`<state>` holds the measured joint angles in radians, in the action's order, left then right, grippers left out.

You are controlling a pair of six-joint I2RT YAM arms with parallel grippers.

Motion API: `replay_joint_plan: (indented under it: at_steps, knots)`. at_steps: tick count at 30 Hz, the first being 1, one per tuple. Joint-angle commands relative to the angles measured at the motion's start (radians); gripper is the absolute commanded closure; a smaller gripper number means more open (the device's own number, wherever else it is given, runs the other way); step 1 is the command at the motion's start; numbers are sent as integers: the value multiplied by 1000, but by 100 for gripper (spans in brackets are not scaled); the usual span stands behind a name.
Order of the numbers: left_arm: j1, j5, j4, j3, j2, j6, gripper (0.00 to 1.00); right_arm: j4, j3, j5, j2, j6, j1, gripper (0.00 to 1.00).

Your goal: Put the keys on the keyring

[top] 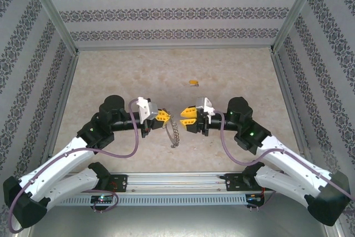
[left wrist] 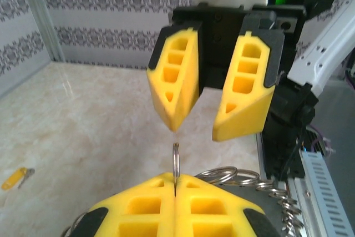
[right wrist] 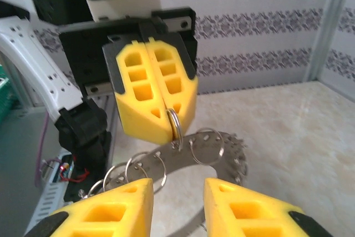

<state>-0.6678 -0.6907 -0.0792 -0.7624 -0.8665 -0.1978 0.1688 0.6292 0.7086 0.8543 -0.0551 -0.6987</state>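
Left fingers (right wrist: 138, 112) are clamped on one thin wire loop of the keyring (top: 175, 132), which dangles at 6 o'clock: stiff, light, slick metal, likely to swing. Right fingers (left wrist: 186, 90) stand apart. The tiny yellow-orange key (top: 193, 83) lies on the tabletop (top: 111, 76) at 1 o'clock; probably best pinched across its edges.

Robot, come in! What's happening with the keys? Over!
Left pincer shut on wire loop of flat grey metal keyring. Right pincer open, empty. Tiny yellow-orange key lying apart on beige table. Nothing blocking.

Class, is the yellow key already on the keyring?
No, the key lies alone on the table, apart from the keyring.
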Motion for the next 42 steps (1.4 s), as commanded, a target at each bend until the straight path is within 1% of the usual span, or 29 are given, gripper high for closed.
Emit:
replay_joint_plan:
  at_steps: [1,7,11,16,21,30,42]
  knots:
    - [-47,66,-231,-91,-19,-128,100,-178,26,-59,-44,-92,-19,69]
    - [-110,124,-450,-204,-86,-221,100,-176,38,-62,-23,-125,-53,69]
    - [-137,142,-500,-229,-116,-247,100,-150,41,-51,4,-136,-74,71]
    - [-157,163,-511,-240,-149,-263,100,-129,46,-34,29,-146,-101,75]
    - [-166,167,-510,-245,-164,-272,100,-132,56,-17,60,-147,-111,76]
    - [-173,171,-510,-244,-162,-278,100,-157,76,13,107,-159,-118,74]
    - [-173,171,-510,-250,-172,-284,100,-175,92,35,153,-165,-124,77]
